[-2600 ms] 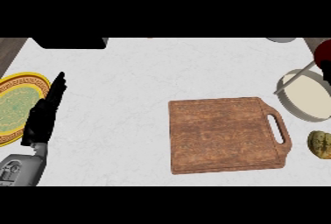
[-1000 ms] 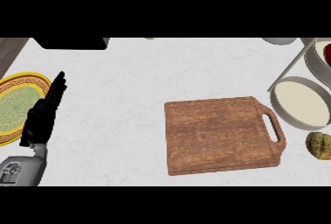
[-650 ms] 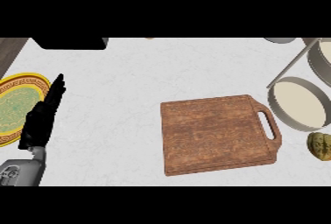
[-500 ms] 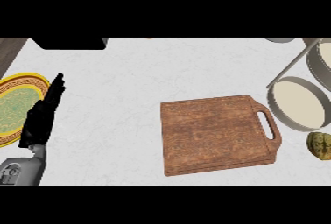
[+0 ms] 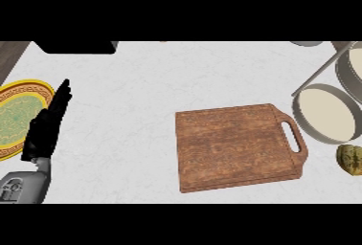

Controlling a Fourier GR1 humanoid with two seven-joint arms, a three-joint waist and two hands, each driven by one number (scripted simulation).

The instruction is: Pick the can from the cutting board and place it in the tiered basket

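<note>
Cutting board [image 5: 237,146] shifted left, tiered basket [image 5: 326,112] nearer

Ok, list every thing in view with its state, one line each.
cutting board: flat on the counter, bare, no can on it
tiered basket: near tier shows nothing inside
left hand: open, resting at the left
yellow-rimmed plate: flat, partly behind the hand
right hand: not in view
</note>
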